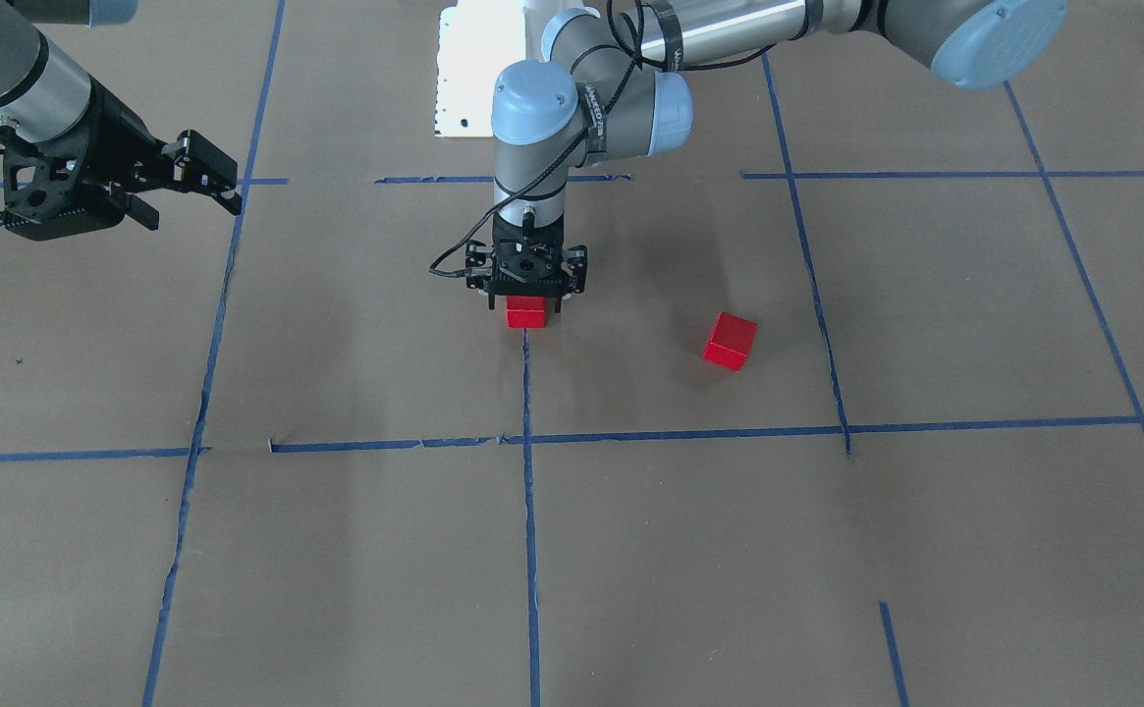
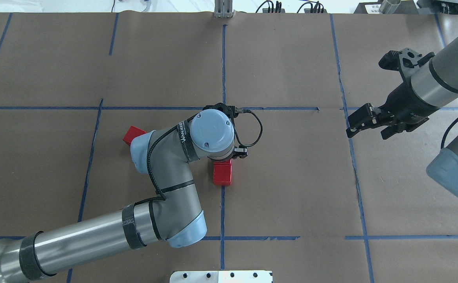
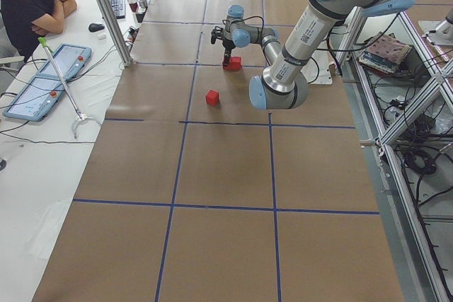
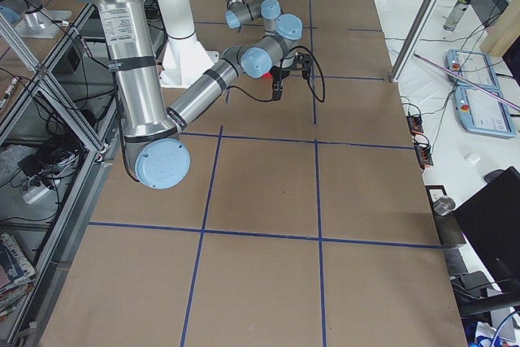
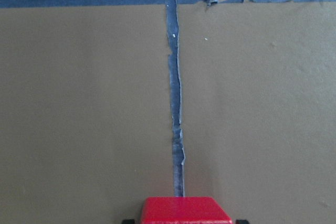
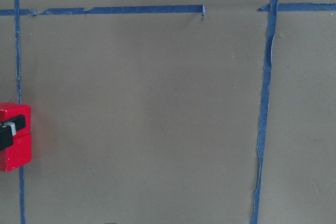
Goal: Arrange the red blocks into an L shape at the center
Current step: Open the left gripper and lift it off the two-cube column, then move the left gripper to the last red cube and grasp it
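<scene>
The left gripper [image 1: 526, 303] stands upright just above the middle of the front-facing frame. Its jaws are opening, with the fingertips [image 5: 240, 221] at the two flanks of one of the center blocks [image 1: 525, 315], so it is letting go of that block. The block rests on the paper [image 1: 355, 550], right on the middle tape line [image 1: 530, 511].

In the overhead view the red below the wrist runs longer along the tape than one cube. That is two blocks, not one.

The loose block [image 1: 730, 341] lies to the right of the center blocks in the front-facing frame. It is well apart from them, turned askew to the grid and touching nothing. In the overhead view it sits left of the middle, partly behind the left arm's elbow.

The right gripper [image 1: 193, 210] hangs in the upper left of the front-facing frame, clear of the paper, with its jaws wide apart and nothing between them.
</scene>
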